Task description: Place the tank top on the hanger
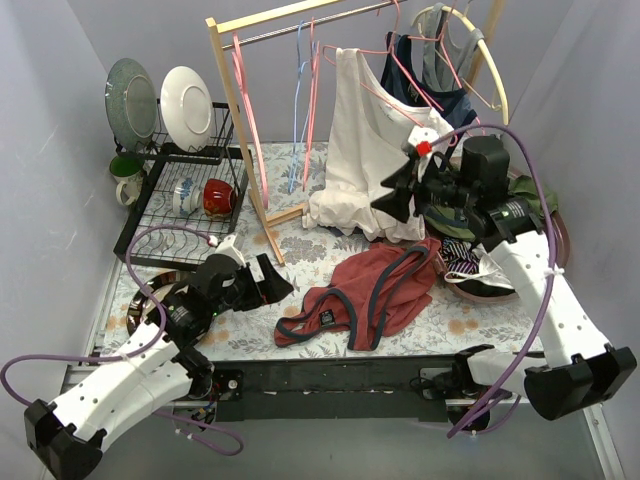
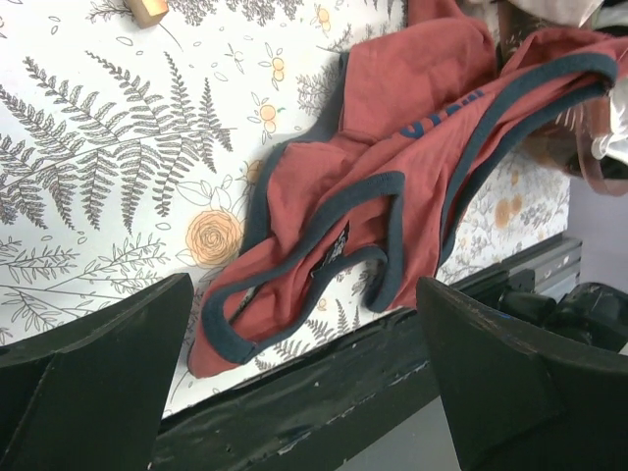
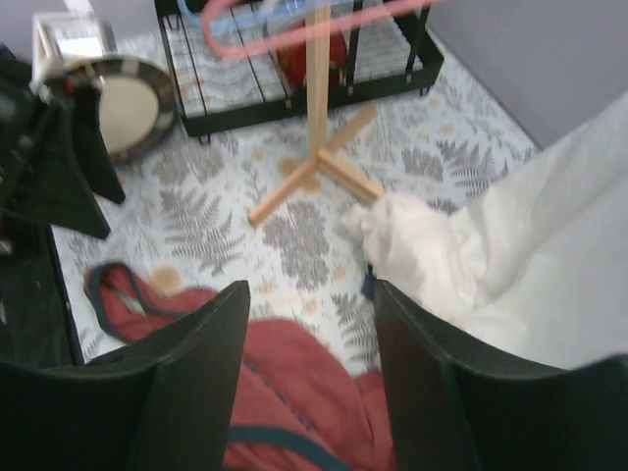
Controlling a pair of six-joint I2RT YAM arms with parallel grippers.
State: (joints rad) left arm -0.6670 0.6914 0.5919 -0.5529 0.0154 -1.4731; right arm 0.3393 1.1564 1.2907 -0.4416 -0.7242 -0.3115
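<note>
**Top external view.** The tank top (image 1: 372, 290) lies crumpled on the fern-printed table (image 1: 310, 245), between the two arms. Its long axis runs on a diagonal. The navy-trimmed strap loops point to the near left, and the body is bunched toward the far right. The left gripper (image 1: 276, 283) hovers just beside the strap end. The right gripper (image 1: 390, 195) hangs above the far end, in front of a white tank top (image 1: 350, 130). The hanger (image 1: 316, 100) dangles edge-on from the wooden rack (image 1: 265, 15), well apart from the red cloth. I would guess the right arm is going for the hanger on the rack while the left waits beside the red top.

**Left wrist view.** The left gripper (image 2: 302, 285) has its fingers (image 2: 98, 373) as wide apart as they go, with nothing between them. The tank top (image 2: 392, 147) lies ahead, its strap loops nearest the camera.

**Right wrist view.** The right gripper (image 3: 309, 294) has its fingers (image 3: 186, 383) partly apart and holds nothing. The tank top (image 3: 294, 392) is directly beneath, and white cloth lies to one side.
</note>
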